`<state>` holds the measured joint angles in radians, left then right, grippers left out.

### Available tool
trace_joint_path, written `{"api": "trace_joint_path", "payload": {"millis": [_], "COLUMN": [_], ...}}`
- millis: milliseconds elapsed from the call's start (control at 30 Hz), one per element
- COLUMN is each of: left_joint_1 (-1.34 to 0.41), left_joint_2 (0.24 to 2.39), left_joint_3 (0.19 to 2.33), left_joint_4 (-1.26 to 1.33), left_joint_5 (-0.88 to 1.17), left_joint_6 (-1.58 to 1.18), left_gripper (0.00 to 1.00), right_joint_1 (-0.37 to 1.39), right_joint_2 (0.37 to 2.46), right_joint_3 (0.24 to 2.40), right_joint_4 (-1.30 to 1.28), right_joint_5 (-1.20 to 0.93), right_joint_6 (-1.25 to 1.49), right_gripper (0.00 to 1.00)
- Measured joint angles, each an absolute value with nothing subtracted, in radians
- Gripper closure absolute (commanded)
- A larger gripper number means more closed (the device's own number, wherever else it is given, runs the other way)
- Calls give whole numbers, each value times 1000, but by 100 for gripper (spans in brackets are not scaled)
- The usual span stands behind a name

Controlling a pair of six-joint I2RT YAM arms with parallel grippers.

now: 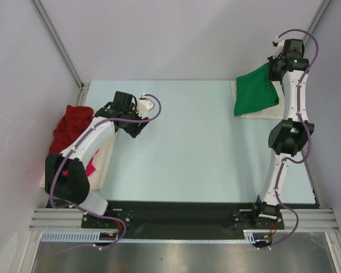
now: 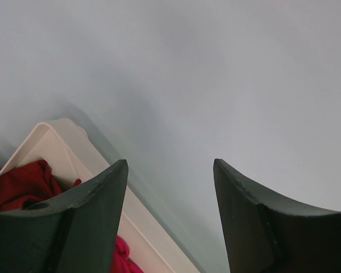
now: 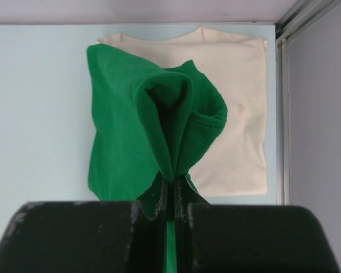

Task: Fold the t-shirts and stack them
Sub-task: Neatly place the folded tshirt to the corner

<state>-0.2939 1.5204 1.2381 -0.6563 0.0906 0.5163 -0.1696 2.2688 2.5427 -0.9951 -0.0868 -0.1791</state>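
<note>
**Fold-and-stack task, seen from above and from both wrists.** Nearest, at the left edge of the surface [image 1: 193,148], a shallow cream tray [image 1: 105,162] holds the two shirts not yet folded. A magenta shirt [image 1: 91,168] lies at the near end and a crumpled dark red shirt [image 1: 71,128] is heaped at the far end, spilling over the rim. The left arm reaches over this tray. Its pincer [image 2: 170,165] stands well open and empty, its fingers [image 2: 96,199] hanging above bare surface just beside the tray's inner wall, with the red cloth behind and to its left.

Farther off, in the far right corner, a cream-white shirt [image 3: 238,114] lies folded flat against the right rail. The right pincer [image 3: 171,185] is closed tight on a bunched edge of the green shirt [image 3: 125,136] and holds that edge raised over the corner.

From the grip, the green cloth trails toward the left and the near side. It drapes over the left part of the cream shirt, and one edge overhangs onto the surface. The coming move appears to turn on this offset: the green shirt sits left of the cream one rather than squarely on it, and would need to be laid rightward to stack evenly. The right arm is the nearer by far. The left pincer is well apart from the stack.
</note>
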Motion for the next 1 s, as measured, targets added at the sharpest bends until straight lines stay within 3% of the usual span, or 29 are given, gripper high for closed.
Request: {"api": "trace_joint_path", "payload": {"millis": [367,800,833,867,900,967,1000], "left_joint_1": [-294,-294,-294,-294,-294,-294,-294], "left_joint_2": [1565,1625,1629,1633,1637,1643,1644], "left_joint_3": [1238,1252,1252,1252,1252,1252,1252], "left_joint_4": [-657,-656,-656,-656,-656,-657,-657], "left_joint_5": [67,31,30,29,28,28,28], "left_joint_6": [517,517,517,517,517,517,518], "left_gripper": [33,33,33,33,33,33,33], "right_joint_1": [-225,-251,-253,-254,-256,-258,-259], "right_joint_2": [2459,2508,2512,2515,2517,2521,2523], "right_joint_3": [2548,2545,2542,2536,2532,2528,2528], "right_joint_4": [-867,-661,-653,-647,-644,-627,-614], "right_joint_5": [-59,22,23,22,23,45,67], "right_joint_6": [-273,-331,-332,-332,-330,-336,-329], "right_gripper": [100,98,88,46,27,1,0]}}
